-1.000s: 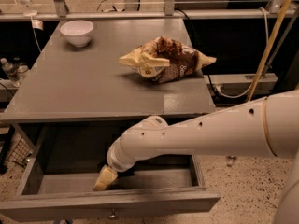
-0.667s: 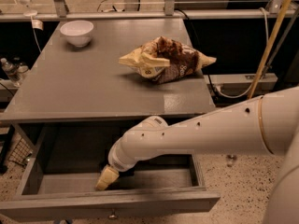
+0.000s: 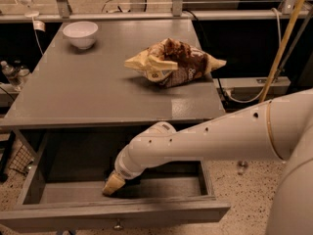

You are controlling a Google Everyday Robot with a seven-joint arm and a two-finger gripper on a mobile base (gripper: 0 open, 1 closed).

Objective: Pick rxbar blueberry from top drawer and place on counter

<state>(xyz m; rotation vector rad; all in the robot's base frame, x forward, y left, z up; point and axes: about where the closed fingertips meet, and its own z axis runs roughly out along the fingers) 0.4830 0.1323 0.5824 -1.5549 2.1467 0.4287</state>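
Top drawer [image 3: 122, 213] open; gripper [image 3: 113, 184] down at its floor, grip cannot tell; rxbar blueberry not made out, perhaps shadowed beneath. Likely light, flat, slick: pinch across its narrow width. Counter [image 3: 88, 92] beyond holds chip bag [image 3: 171, 62].

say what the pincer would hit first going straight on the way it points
Probably the floor of the top drawer, since the pincer sits low inside it pointing down and left; depth is unclear.
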